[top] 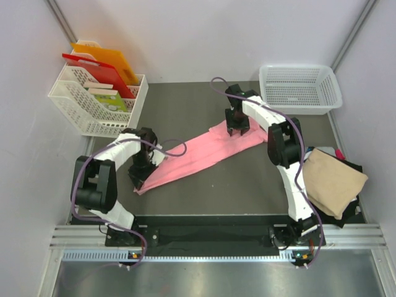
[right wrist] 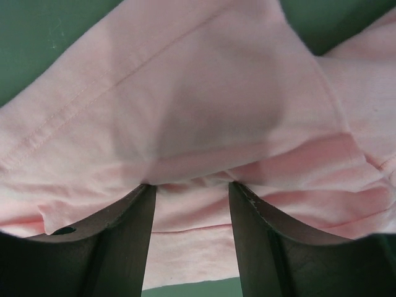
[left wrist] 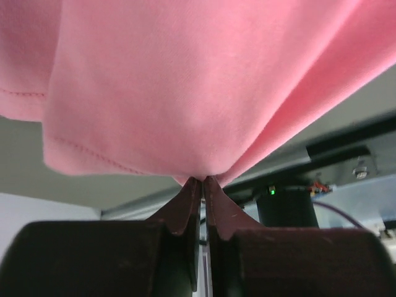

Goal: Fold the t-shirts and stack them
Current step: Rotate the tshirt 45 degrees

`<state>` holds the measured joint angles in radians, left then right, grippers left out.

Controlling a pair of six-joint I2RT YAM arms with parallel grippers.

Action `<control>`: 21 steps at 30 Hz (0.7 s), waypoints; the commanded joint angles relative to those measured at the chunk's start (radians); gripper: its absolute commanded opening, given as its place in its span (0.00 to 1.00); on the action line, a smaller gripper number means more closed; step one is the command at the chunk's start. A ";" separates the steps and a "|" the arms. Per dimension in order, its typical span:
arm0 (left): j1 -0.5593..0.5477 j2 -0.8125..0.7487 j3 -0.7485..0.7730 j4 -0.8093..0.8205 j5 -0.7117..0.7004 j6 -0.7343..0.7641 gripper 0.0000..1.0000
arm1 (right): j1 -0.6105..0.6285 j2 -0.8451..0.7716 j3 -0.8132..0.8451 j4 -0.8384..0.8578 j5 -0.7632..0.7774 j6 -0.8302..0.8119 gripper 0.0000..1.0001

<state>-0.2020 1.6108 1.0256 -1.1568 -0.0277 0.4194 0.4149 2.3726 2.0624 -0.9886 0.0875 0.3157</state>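
Pinches corner of salmon-pink t-shirt tight in left hand; right hand spread open astride far hem. Soft, light, limp; probably best gripped by hems.

From my feed, plain white walls close in three sides under soft, even light. The dark grey surface carries a white mesh basket at far right and a white rack of coloured boards at far left. An aluminium rail edges its near side.
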 commanded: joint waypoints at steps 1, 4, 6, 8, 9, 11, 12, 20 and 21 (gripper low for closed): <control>-0.002 -0.046 -0.071 -0.190 -0.057 0.088 0.12 | -0.018 0.036 0.041 -0.008 -0.011 0.005 0.51; -0.002 -0.022 -0.085 -0.219 -0.061 0.096 0.26 | -0.021 0.043 0.064 -0.018 -0.018 0.013 0.51; -0.002 -0.014 -0.061 -0.216 -0.064 0.093 0.30 | -0.021 0.046 0.074 -0.022 -0.020 0.014 0.51; -0.002 0.000 0.009 -0.237 -0.037 0.088 0.36 | -0.022 0.047 0.081 -0.025 -0.020 0.016 0.51; -0.004 0.006 0.045 -0.248 -0.022 0.087 0.37 | -0.021 0.047 0.082 -0.025 -0.020 0.016 0.51; -0.005 0.026 0.158 -0.261 0.012 0.076 0.37 | -0.022 0.045 0.082 -0.030 -0.020 0.017 0.51; -0.005 0.032 0.195 -0.245 0.011 0.071 0.38 | -0.022 0.042 0.082 -0.030 -0.020 0.016 0.51; -0.074 0.201 0.355 -0.064 0.014 -0.019 0.34 | -0.021 -0.016 0.096 -0.036 -0.025 0.031 0.51; -0.100 0.234 0.353 -0.048 0.014 -0.022 0.34 | -0.021 -0.051 0.094 -0.039 -0.017 0.033 0.51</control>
<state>-0.2352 1.7370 1.3720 -1.2747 -0.0418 0.4377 0.4026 2.3966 2.1098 -1.0222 0.0624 0.3225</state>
